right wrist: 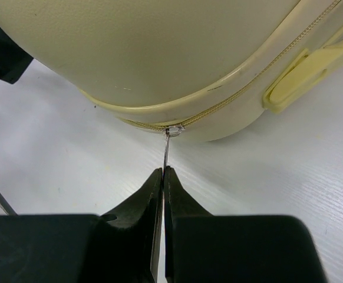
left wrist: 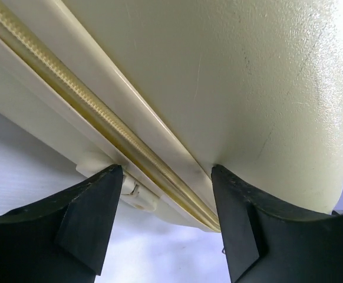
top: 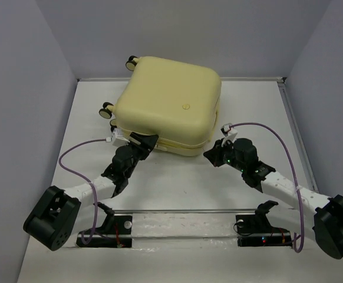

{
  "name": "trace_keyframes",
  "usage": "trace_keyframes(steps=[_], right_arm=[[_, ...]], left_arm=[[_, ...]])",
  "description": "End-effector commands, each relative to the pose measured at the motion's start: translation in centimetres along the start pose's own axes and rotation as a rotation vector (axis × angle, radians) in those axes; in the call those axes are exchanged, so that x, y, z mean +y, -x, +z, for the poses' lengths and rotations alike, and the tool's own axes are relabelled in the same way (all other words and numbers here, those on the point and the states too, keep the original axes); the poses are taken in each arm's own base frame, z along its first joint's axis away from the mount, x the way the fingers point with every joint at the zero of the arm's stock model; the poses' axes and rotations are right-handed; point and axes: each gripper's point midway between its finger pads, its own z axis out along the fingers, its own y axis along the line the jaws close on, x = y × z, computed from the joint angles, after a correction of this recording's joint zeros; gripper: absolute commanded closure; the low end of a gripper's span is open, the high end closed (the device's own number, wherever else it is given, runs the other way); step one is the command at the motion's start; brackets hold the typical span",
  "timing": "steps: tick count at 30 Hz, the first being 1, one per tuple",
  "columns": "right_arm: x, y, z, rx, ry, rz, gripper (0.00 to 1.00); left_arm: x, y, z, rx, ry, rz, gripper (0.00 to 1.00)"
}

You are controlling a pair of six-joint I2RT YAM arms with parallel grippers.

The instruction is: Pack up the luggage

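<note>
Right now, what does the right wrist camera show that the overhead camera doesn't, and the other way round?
Only the right wrist view: the thin metal zipper pull pinched in the shut right gripper, and a raised pale-yellow handle on the case's side.
Only the overhead view: the caster wheels, the round emblem on the lid, and the left gripper at the case's near edge.
Both: the closed pale-yellow suitcase lying on the white table.
</note>
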Motion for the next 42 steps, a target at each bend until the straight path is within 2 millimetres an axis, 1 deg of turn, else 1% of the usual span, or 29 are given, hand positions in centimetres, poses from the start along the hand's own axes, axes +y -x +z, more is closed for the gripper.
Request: trace_keyframes(steps=[1, 3, 7, 10, 12, 15, 16, 17, 18, 21, 22, 23, 24, 25, 26, 27, 28, 29, 30, 31, 32, 34, 35, 36, 37, 38, 39, 40, 42], right_arm=[[2.1, -1.1, -0.5, 0.036, 0.102, -0.009, 0.93], [2.1, -1.0, -0.5, 0.035, 0.099, -0.01, 0.93], [2.0, -0.8, -0.4, 0.029, 0.093, -0.014, 0.93], [1.8, -0.6, -0.4, 0.021, 0.076, -0.014, 0.93], [1.6, -0.6, -0.3, 0.026, 0.069, -0.014, 0.93], [0.3, -0.7, 0.0, 0.036, -0.013, 0.003, 0.93], [-2.0, -0.8, -0.2, 0.03, -0.143, 0.018, 0.93], [-3.2, -0.3, -0.6, 0.009, -0.225, 0.038, 0.93], [-5.5, 0.8, -1.2, -0.039, -0.352, 0.058, 0.93], [-9.7, 2.0, -2.6, -0.094, -0.53, 0.142, 0.93], [-9.8, 2.3, -2.5, -0.102, -0.54, 0.152, 0.93], [-9.4, 3.2, -2.0, -0.123, -0.518, 0.153, 0.93], [-3.2, 4.3, 0.9, -0.103, -0.216, 0.083, 0.93], [1.2, 3.5, 2.1, -0.06, -0.072, 0.035, 0.93], [3.7, 2.9, 3.0, -0.028, -0.044, -0.055, 0.93], [3.8, 2.6, 3.8, -0.014, -0.138, -0.104, 0.93], [7.0, 0.4, 5.6, 0.083, -0.072, -0.156, 0.93], [9.1, -0.7, 6.2, 0.113, 0.003, -0.176, 0.93], [10.6, -1.9, 6.7, 0.143, 0.05, -0.195, 0.93], [11.4, -1.9, 6.5, 0.14, 0.068, -0.196, 0.93], [11.2, -2.2, 6.1, 0.142, 0.065, -0.177, 0.93], [8.9, -2.0, 5.0, 0.095, -0.031, -0.172, 0.93], [5.0, -1.6, 3.9, 0.081, -0.126, -0.118, 0.93], [3.3, -0.6, 2.5, 0.056, -0.156, -0.074, 0.93], [0.5, -1.9, 2.2, 0.086, -0.217, -0.037, 0.93], [-1.4, -0.7, 0.8, 0.032, -0.26, 0.01, 0.93], [-6.0, -1.8, -1.0, 0.037, -0.393, 0.066, 0.93], [-6.8, -1.5, -1.7, 0.017, -0.418, 0.082, 0.93], [-5.9, -0.1, -2.3, -0.025, -0.368, 0.069, 0.93]], left_arm=[[4.9, 0.4, -0.7, -0.03, 0.155, 0.07, 0.23], [5.2, 0.9, -1.3, -0.053, 0.162, 0.076, 0.28], [5.6, 1.8, -2.4, -0.087, 0.178, 0.101, 0.46], [5.5, 1.0, -2.2, -0.038, 0.175, 0.138, 0.58], [5.9, 0.0, -2.0, 0.014, 0.18, 0.164, 0.52], [4.3, -0.8, -1.3, 0.066, 0.114, 0.217, 0.41], [3.3, -1.4, -1.1, 0.105, 0.076, 0.23, 0.31], [2.7, -1.6, -1.0, 0.118, 0.054, 0.25, 0.29], [2.2, -2.3, -1.0, 0.143, 0.034, 0.299, 0.28], [1.6, -2.1, -1.0, 0.138, 0.043, 0.333, 0.26], [1.4, -1.8, -0.9, 0.129, 0.045, 0.337, 0.25], [1.7, -1.8, -1.1, 0.133, 0.061, 0.346, 0.25], [1.3, -1.6, -1.1, 0.131, 0.052, 0.36, 0.25], [1.2, -1.7, -1.1, 0.137, 0.048, 0.361, 0.25], [1.1, -1.9, -1.1, 0.153, 0.047, 0.367, 0.25], [1.1, -2.2, -1.0, 0.166, 0.047, 0.371, 0.24], [1.2, -2.4, -0.8, 0.18, 0.051, 0.372, 0.24], [1.4, -2.7, -0.8, 0.19, 0.054, 0.37, 0.24], [1.8, -2.8, -0.9, 0.197, 0.061, 0.369, 0.23], [1.9, -2.7, -1.0, 0.192, 0.065, 0.37, 0.23], [2.2, -2.7, -1.1, 0.188, 0.073, 0.376, 0.23], [2.4, -2.2, -1.3, 0.169, 0.079, 0.385, 0.24], [2.9, -2.1, -1.5, 0.165, 0.099, 0.395, 0.23], [2.8, -1.9, -1.4, 0.158, 0.102, 0.401, 0.23], [2.9, -1.8, -1.4, 0.153, 0.108, 0.404, 0.23], [3.1, -1.7, -1.4, 0.154, 0.123, 0.407, 0.23], [3.0, -1.4, -1.2, 0.145, 0.129, 0.41, 0.23], [2.9, -1.4, -1.2, 0.143, 0.132, 0.413, 0.23], [2.9, -1.2, -1.1, 0.139, 0.135, 0.411, 0.23]])
